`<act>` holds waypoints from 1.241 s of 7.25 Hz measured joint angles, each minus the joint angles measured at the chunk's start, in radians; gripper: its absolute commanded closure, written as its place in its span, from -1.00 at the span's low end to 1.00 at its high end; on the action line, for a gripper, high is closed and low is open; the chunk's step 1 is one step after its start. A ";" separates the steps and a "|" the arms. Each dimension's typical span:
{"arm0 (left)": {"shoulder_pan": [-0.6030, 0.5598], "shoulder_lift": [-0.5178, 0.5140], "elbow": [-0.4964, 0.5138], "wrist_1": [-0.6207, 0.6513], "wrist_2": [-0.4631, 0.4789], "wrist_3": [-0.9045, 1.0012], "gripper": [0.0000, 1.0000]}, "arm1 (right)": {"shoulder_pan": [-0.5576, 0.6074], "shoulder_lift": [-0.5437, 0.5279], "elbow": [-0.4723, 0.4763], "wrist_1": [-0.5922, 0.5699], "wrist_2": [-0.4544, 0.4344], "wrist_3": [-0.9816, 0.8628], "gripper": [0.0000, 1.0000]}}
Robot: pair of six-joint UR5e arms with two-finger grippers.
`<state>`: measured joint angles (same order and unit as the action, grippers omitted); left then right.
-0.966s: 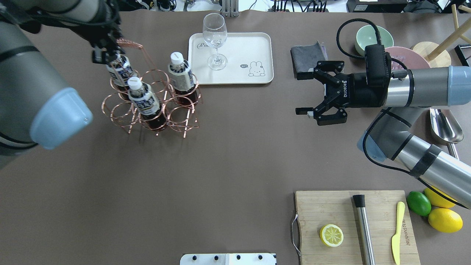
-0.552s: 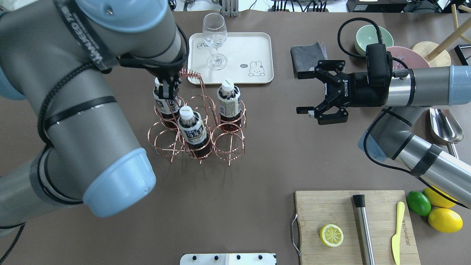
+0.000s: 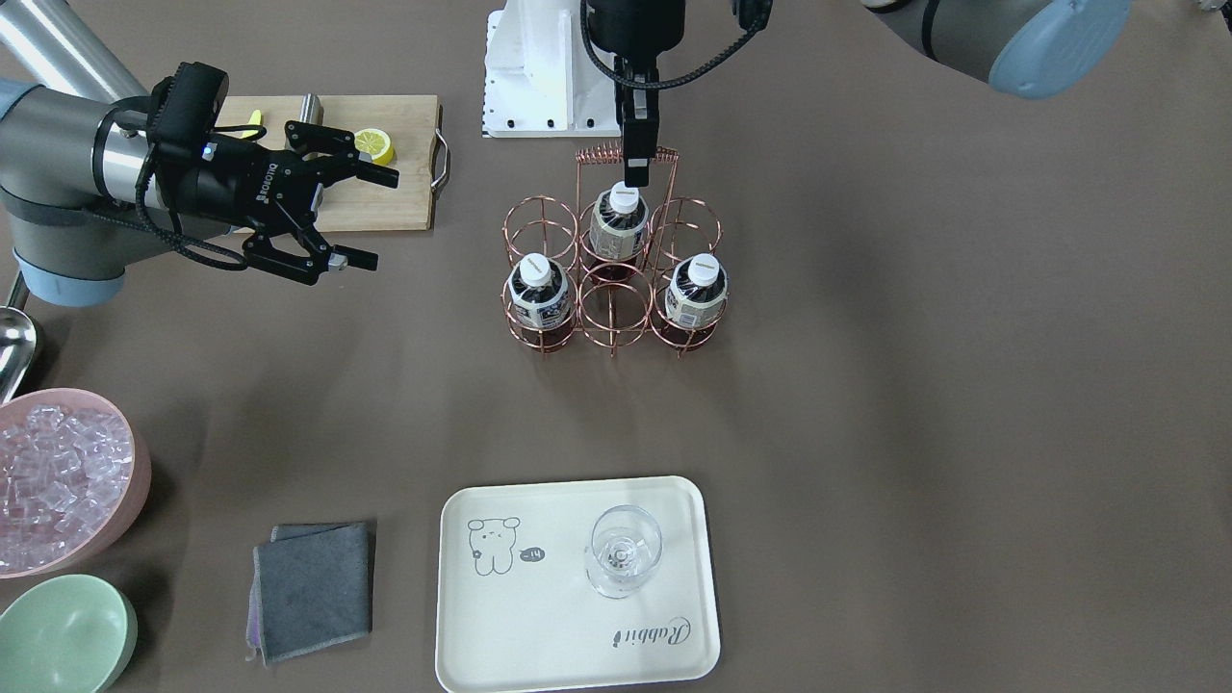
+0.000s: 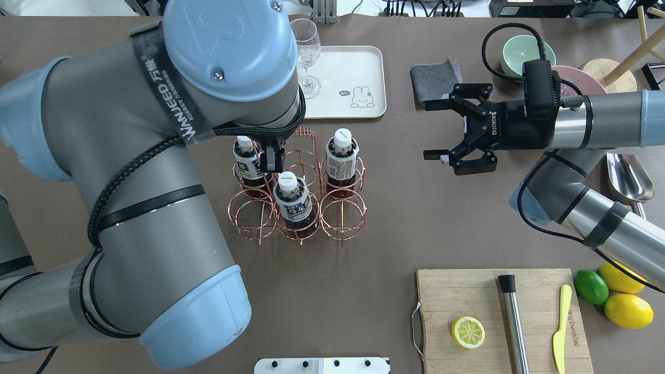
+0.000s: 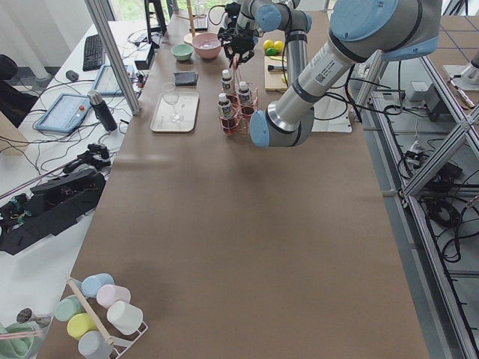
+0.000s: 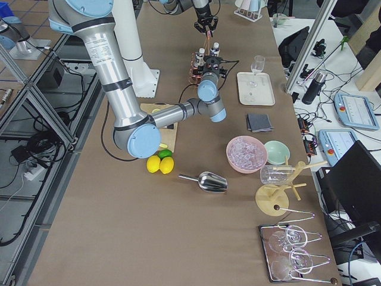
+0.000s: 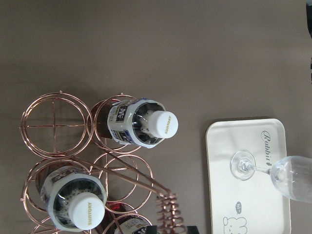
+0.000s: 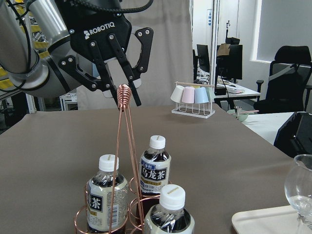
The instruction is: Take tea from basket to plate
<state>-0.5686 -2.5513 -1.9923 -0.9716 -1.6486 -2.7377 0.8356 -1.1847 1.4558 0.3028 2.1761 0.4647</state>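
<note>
Copper wire forms the basket [image 3: 616,300], which stands on the bench with all three tea bottles seated in its rings, so nothing has reached the plate [image 4: 340,62] yet. My left tool [image 8: 125,92] is clenched on the coil-wrapped handle [image 3: 599,151] at its top. As far as the right wrist view shows, its fingers sit either side of the coil and touch it. My right tool [image 4: 430,131] hangs released, jaws wide, well apart from the basket and facing it side-on. The tea [image 4: 341,156] closest to that open tool sits in the corner cell on its side, in the row toward the plate. A second bottle stands just below my left tool and a third in the far corner. I judge the job now is to steady the carrier while the right tool fetches the near bottle. I would grip below the white cap, pull straight up until the base clears its ring, and stay off the handle rods. The plate lies beside the basket, and the stemmed glass [image 3: 624,553] on it wants a wide berth.
</note>
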 measured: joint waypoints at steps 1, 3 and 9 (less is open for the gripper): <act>0.006 -0.008 0.001 0.011 0.001 -0.009 0.55 | -0.001 0.005 -0.001 -0.010 0.003 0.000 -0.99; 0.013 -0.011 0.007 0.016 0.011 -0.014 1.00 | -0.013 0.024 -0.002 -0.053 0.000 -0.004 -0.99; 0.017 -0.011 0.007 0.017 0.033 -0.039 1.00 | -0.031 0.061 -0.011 -0.127 -0.015 -0.014 -0.99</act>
<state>-0.5517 -2.5628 -1.9849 -0.9545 -1.6155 -2.7770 0.8045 -1.1240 1.4452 0.1754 2.1609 0.4508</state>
